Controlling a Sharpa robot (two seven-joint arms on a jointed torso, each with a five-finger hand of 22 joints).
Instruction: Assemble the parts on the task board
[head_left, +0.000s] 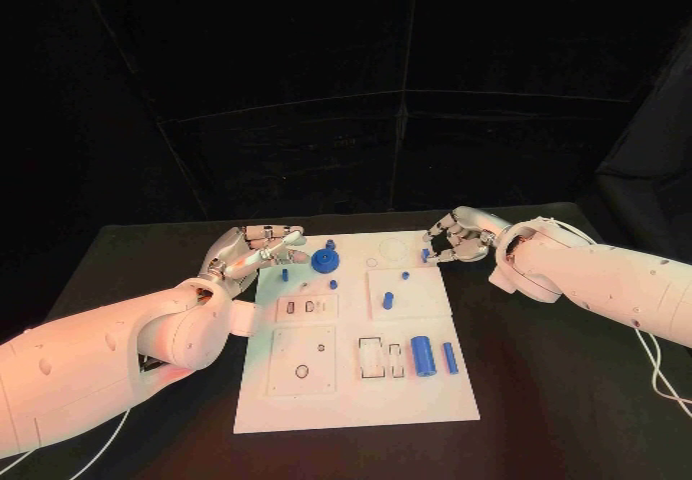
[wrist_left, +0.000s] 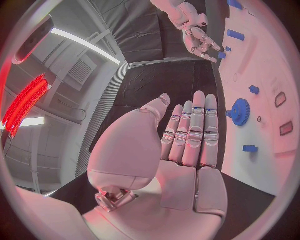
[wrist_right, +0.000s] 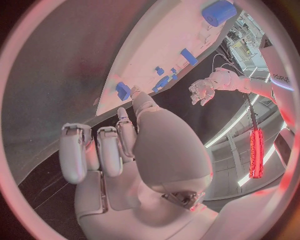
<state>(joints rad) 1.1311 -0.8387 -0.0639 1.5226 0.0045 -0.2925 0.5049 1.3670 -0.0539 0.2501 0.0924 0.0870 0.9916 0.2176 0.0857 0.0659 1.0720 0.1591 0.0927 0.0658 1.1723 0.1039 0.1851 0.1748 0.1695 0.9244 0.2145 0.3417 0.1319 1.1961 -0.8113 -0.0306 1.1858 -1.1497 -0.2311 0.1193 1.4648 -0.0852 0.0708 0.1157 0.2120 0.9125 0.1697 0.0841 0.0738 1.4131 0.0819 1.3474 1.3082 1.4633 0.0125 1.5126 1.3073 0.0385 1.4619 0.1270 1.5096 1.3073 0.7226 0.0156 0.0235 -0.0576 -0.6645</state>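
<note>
I see the task board (head_left: 353, 400) at table centre, with a blue gear (head_left: 325, 263) near its 11 o'clock corner, and a blue cylinder (head_left: 423, 356) beside a thin blue bar (head_left: 450, 358) toward 4 o'clock. My left hand (head_left: 257, 250) sits off the board's 10 o'clock edge, fingers straight and pressed together, holding nothing. My right hand (head_left: 451, 243) rests at 1 o'clock, reaching for a small blue part (head_left: 426, 255) at the board's edge.
</note>
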